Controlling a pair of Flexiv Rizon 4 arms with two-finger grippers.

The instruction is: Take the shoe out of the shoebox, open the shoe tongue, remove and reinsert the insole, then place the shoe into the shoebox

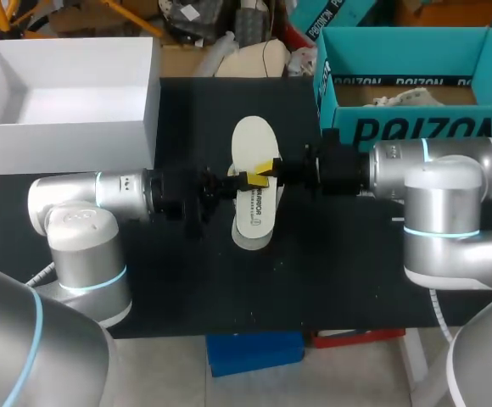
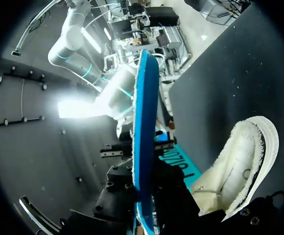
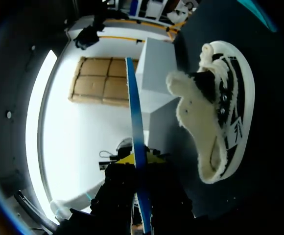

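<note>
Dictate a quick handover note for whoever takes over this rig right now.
Left gripper: shut on the insole.
Right gripper: shut on the same insole, held over the table.
Shoe: lying on the table beneath the insole, outside the teal shoebox.
Done: shoe taken out, insole removed.
Left: reinsert the insole, then put the shoe back in the shoebox.

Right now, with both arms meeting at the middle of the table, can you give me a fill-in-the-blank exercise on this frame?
1. The left gripper and right gripper are both shut on the ___.
2. The shoe lies on the ___, not in the teal shoebox.
3. That shoebox stands on my ___ side.
Missing words: insole; table; right.
</note>
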